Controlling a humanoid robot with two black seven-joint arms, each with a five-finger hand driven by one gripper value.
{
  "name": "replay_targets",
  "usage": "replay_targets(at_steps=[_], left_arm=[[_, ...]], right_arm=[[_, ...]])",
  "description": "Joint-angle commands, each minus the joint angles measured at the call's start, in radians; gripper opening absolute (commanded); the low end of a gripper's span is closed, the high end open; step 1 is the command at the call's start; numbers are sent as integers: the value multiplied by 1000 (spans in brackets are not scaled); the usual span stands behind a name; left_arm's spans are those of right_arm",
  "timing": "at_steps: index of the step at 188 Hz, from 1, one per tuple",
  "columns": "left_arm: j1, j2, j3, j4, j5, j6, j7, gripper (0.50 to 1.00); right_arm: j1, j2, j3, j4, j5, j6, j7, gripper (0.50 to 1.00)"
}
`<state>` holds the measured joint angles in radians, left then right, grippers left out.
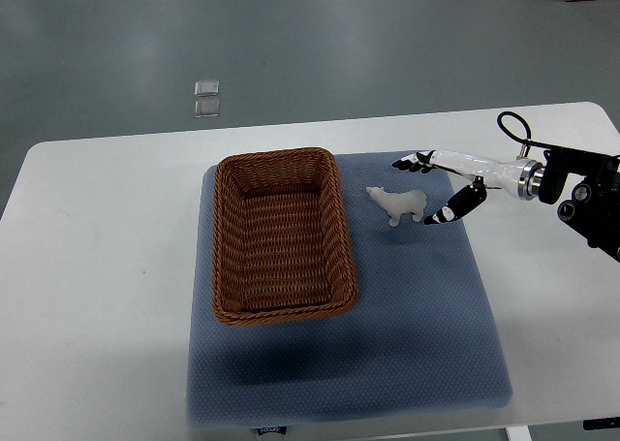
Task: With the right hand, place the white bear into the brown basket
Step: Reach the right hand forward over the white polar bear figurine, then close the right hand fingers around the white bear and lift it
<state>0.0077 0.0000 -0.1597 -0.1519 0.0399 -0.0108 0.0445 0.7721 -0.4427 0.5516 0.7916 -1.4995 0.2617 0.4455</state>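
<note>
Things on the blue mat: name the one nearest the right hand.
The white bear, standing right beside the right hand; the brown basket sits farther left.

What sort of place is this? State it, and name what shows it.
Probably a robot test lab: a plain white table on bare grey floor, with a blue mat laid out for a staged task.

We see our right arm reaching in from the right edge, its black wrist housing and silver cuff leading to the slim white, black-tipped right hand (438,187). The fingers (412,162) stretch leftward and spread apart, while the thumb (455,208) angles down and away from them. Nothing sits in the grasp. Our left arm stays outside the frame
</note>
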Motion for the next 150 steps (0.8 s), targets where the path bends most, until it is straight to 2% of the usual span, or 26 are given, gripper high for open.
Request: replay_targets(at_steps=[1,24,69,79,123,150], left_arm=[[0,0,0,0,0,0,0,1000],[0,0,-1,0,0,0,0,1000],[0,0,0,0,0,0,0,1000],[0,0,-1,0,0,0,0,1000],[0,0,0,0,0,0,0,1000],[0,0,0,0,0,0,0,1000]], right_arm=[[0,1,-16,1,-8,-6,-5,868],[-2,6,-27,20,-19,-7,-14,866],[-5,10,-27,43,-22,-7,-18,829],[-4,10,-27,44,-22,-7,-18,803],[0,10,-47,44,-30,-7,-33,756],[-5,10,-52,43,-47,-36,-54,676]])
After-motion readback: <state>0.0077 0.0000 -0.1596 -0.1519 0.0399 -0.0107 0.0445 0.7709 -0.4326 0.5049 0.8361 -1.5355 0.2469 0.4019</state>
